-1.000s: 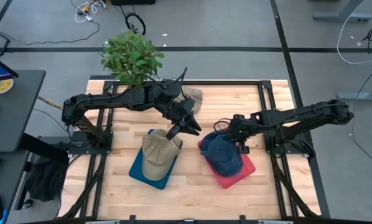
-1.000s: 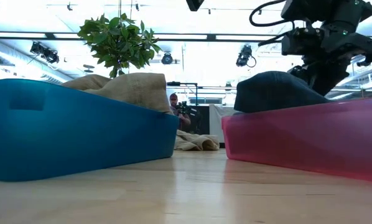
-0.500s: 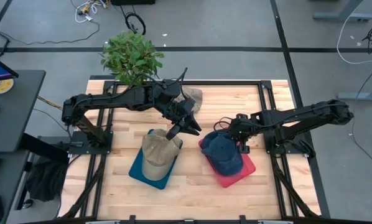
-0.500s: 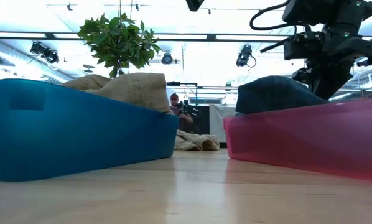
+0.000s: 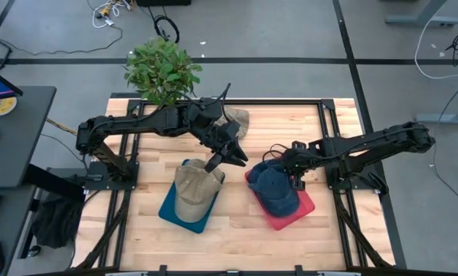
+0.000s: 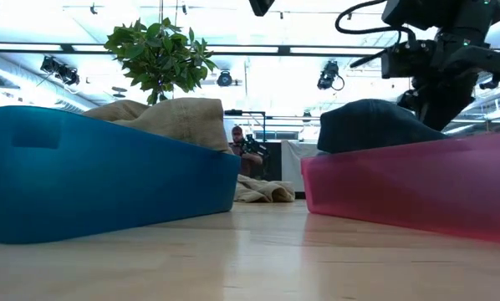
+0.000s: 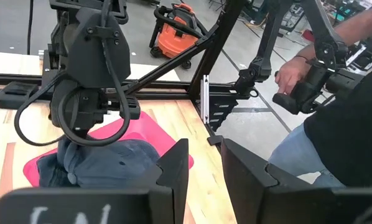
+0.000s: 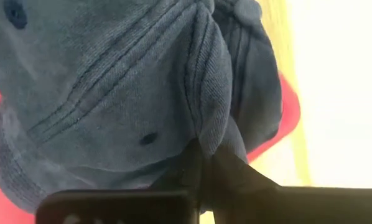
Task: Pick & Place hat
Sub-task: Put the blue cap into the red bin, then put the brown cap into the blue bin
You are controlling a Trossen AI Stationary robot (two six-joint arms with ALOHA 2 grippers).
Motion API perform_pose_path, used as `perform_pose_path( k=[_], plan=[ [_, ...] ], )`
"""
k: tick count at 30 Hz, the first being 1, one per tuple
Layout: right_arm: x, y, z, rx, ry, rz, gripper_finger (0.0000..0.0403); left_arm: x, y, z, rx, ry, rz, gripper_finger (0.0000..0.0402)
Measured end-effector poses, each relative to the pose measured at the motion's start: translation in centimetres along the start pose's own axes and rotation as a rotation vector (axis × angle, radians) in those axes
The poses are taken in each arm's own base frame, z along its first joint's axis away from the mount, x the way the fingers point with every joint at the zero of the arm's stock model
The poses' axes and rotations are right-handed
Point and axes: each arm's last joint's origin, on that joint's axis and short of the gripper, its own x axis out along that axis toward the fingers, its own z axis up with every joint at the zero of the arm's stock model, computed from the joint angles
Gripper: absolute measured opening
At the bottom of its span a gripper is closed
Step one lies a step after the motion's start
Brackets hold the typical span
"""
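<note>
While the navy hat (image 5: 275, 189) sits in the red bin (image 5: 304, 208), the R gripper (image 5: 291, 173) is at its back edge w/ fingers (image 8: 201, 163) pinched on a fold of fabric. L gripper (image 5: 237, 156) hangs above the table btwn bins, jaws a narrow gap apart, holding nothing. Tan hat (image 5: 192, 192) lies in the blue bin (image 5: 170, 210). Another tan hat (image 5: 240, 120) rests near the plant (image 5: 161, 70).

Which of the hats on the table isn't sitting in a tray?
The tan hat lying on bare wood near the plant. The other tan hat fills the blue tray; the navy hat fills the red tray.
</note>
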Motion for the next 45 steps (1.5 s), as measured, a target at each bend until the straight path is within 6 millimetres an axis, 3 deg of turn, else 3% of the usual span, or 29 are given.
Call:
perform_pose_path(
  k=[7,15,20,27,31,39,45],
  plan=[
    [-1.1,0.1,-0.4,0.052,0.106,0.067,0.0095,0.0,0.0,0.0,-0.004,-0.001,0.005,0.0099],
    [-3.4,0.1,1.0,0.068,0.073,0.053,0.0215,0.0,0.0,0.0,-0.001,0.0,0.006,0.0099],
    [-6.0,0.1,2.0,0.072,0.054,0.057,0.0249,0.0,0.0,-0.2,-0.009,0.013,0.007,0.0099],
    [-10.4,0.0,3.3,0.16,0.014,0.098,0.0239,0.0,0.1,-1.0,-0.101,0.089,0.019,0.0099],
    [-11.9,0.1,4.2,0.247,-0.064,0.143,0.0219,0.1,0.0,-1.0,-0.114,0.092,0.015,0.0099],
    [-11.7,0.4,5.7,0.505,-0.198,0.209,0.0143,0.6,-1.0,-1.7,-0.145,0.148,0.017,0.0099],
    [-11.7,0.4,6.3,0.635,-0.241,0.225,0.0095,1.5,-2.7,-2.7,-0.123,0.224,0.161,0.009]
  ],
)
